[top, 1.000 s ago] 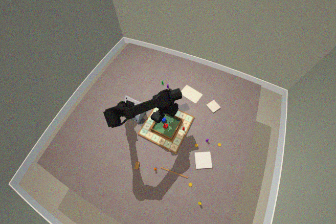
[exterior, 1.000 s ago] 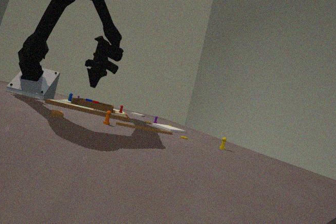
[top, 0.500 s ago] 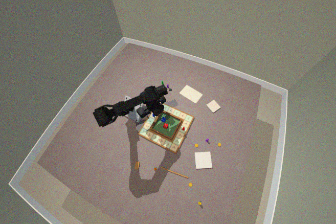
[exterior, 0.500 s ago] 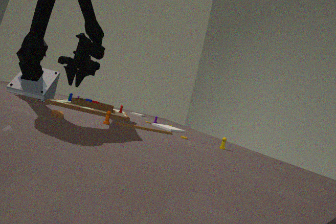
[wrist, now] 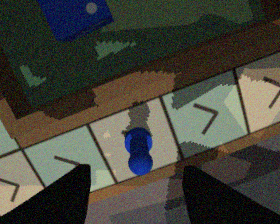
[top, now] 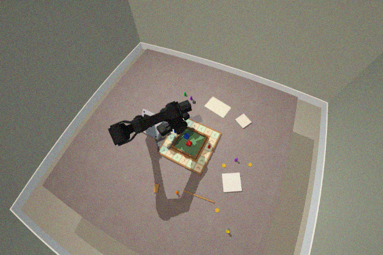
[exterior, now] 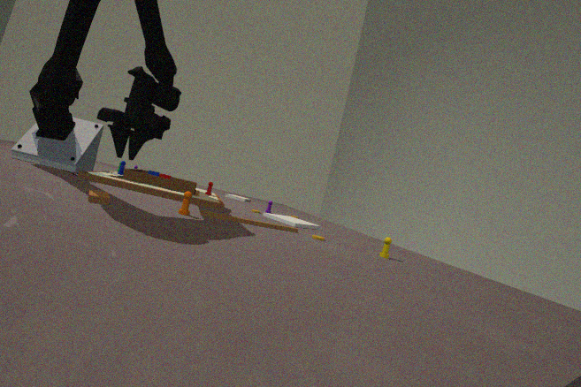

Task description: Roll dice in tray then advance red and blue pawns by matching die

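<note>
The blue die (top: 186,135) (exterior: 154,173) (wrist: 78,17) and red die (top: 189,143) (exterior: 164,176) lie in the brown-walled tray (top: 184,153) (exterior: 181,185) in the middle of the board. One pale pip shows on the part of the blue die in the wrist view; the red die's number is too small to read. The red pawn (top: 208,146) (exterior: 210,188) stands on the board's right side. The blue pawn (top: 175,131) (exterior: 121,168) (wrist: 139,150) stands on a cream square. My gripper (exterior: 126,157) (wrist: 138,175) is open and empty above the blue pawn, which shows between the fingers.
An orange pawn (top: 176,192) (exterior: 185,203), a wooden stick (top: 199,197) and a wooden block (top: 156,188) lie off the board's front. A purple pawn (top: 235,159), yellow discs and a yellow pawn (top: 227,231) are right. White slabs, a green pawn (top: 185,94) and another purple pawn are beyond.
</note>
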Robot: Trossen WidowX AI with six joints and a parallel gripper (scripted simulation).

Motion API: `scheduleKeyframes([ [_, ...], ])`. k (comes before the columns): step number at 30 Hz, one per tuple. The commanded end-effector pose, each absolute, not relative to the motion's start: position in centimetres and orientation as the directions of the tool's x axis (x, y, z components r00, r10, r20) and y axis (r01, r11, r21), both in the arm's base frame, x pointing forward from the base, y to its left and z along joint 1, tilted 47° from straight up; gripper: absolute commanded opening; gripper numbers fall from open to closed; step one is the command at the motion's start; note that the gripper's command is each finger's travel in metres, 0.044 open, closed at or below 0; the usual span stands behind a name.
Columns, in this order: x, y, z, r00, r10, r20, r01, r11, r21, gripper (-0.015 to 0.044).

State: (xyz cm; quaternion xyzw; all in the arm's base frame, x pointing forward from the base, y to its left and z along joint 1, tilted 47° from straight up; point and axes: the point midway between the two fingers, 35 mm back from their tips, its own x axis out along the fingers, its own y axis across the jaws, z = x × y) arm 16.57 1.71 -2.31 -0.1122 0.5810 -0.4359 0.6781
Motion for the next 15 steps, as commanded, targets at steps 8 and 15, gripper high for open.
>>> scheduleKeyframes([
  [8,16.4,0.3,-3.5,-0.058,-0.726,-0.685,0.454,0.592,-0.665,0.02],
  [15,16.2,-0.5,-4.2,-0.058,-0.727,-0.684,0.455,0.591,-0.666,0.02],
])
